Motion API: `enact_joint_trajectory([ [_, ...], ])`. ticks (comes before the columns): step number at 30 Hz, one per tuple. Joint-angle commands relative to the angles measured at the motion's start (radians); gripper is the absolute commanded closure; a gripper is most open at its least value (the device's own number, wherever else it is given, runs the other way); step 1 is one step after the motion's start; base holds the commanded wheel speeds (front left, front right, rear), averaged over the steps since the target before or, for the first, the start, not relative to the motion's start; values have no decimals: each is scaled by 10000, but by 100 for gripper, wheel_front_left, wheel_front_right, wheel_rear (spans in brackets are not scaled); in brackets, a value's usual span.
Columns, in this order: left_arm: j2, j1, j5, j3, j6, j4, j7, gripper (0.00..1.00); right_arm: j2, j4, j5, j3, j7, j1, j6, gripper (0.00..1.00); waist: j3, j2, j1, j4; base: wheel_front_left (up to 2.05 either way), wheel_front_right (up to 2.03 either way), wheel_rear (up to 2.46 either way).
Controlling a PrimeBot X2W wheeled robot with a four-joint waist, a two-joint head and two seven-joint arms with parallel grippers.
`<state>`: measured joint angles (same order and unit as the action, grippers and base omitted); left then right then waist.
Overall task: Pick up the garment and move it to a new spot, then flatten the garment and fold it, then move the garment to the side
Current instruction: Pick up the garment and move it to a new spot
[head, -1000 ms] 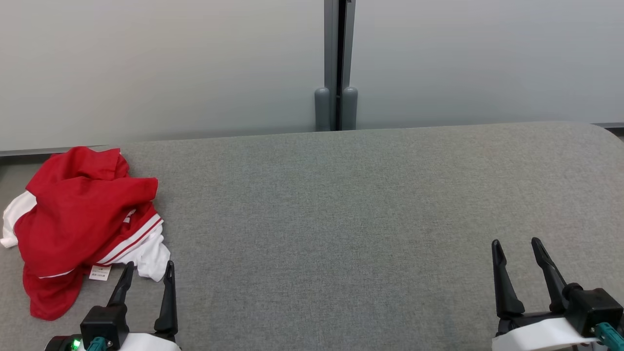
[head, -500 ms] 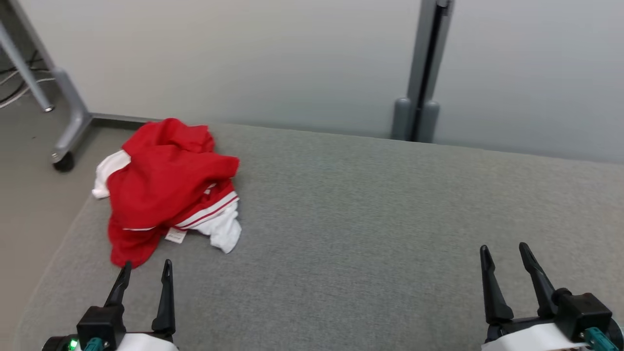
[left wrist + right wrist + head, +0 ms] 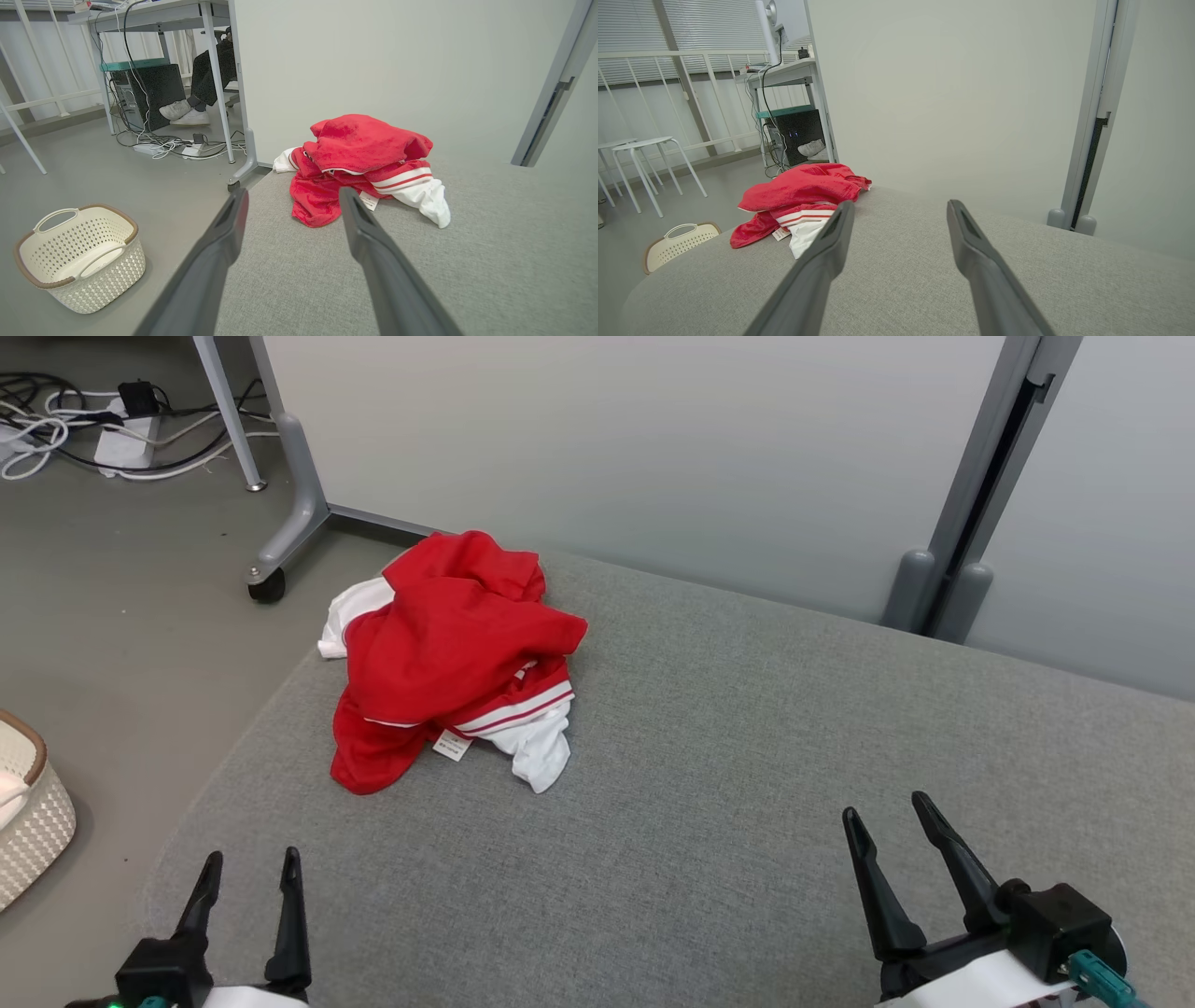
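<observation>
**Garment** [image 3: 453, 653]: red, with white parts and a red-and-white striped band, crumpled in a heap. A white label shows on its near side. It lies at the far left corner of the worktop [image 3: 747, 784], close to the partition [image 3: 607, 448]. One white part lies at the worktop's left edge. Neither claw touches it.

**Worktop:** grey fabric cover, rounded at the left corner.

**Left claw** [image 3: 252, 855]: at the near left edge of the worktop, fingers apart, nothing between them. It is well apart from the garment.

**Right claw** [image 3: 885, 805]: over the near right of the worktop, fingers spread, holding nothing. It is well apart from the garment.

**Basket** [image 3: 93, 275]: white, perforated, brown rim, two handles. It stands on the floor [image 3: 140, 644] left of the worktop.

**Castor** [image 3: 266, 586]: black, under a grey leg, on the floor just beyond the garment's corner.

**Cables** [image 3: 56, 429]: tangled on the floor, far left.

**Shoes** [image 3: 184, 112]: a person's pale pair, beside a black computer tower [image 3: 149, 91].
</observation>
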<state>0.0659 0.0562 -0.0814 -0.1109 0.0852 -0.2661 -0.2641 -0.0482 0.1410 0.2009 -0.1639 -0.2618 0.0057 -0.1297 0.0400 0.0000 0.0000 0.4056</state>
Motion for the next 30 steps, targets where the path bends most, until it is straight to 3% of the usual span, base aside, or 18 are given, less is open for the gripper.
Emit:
enact_joint_trajectory([
  [1, 12, -292, -46, 124, 98, -141, -7, 0, -52, -15, 53, 41, -49, 9, -18, 0, -134, 0, 0, -92, 0, 0, 0],
  [8, 443, -2383, -683, 894, 409, -1361, 656, 0, -500, -223, -69, -158, -49, -538, -18, 0, -1401, 0, 0, -630, 0, 0, 0],
  [18, 1389, -5766, -1842, 2076, 446, -2904, 2338, 0, -1118, -532, 112, -561, -49, -1788, -18, 0, -3610, 0, 0, -1623, 0, 0, 0],
  [24, 1856, -7314, -2319, 1834, 328, -4746, 3606, 0, -1231, -532, 190, -771, -49, -2200, -18, 0, -4235, 0, 0, -2067, 0, 0, 0],
  [25, 1894, -7473, -2343, 1832, 320, -5018, 3799, 28, -1219, -533, 207, -755, -49, -2250, -18, 0, -4261, 0, 0, -2129, 0, 0, 0],
  [26, 1893, -7612, -2483, 1768, 329, -5245, 3928, 100, -1192, -550, 202, -706, -49, -2269, -18, 0, -4257, 0, 0, -2172, 0, 0, 0],
  [30, 2053, -7776, -2697, 1783, 384, -5761, 4068, 100, -1092, -554, 222, -571, -49, -2233, -18, 0, -4084, 0, 0, -2242, 0, 0, 0],
])
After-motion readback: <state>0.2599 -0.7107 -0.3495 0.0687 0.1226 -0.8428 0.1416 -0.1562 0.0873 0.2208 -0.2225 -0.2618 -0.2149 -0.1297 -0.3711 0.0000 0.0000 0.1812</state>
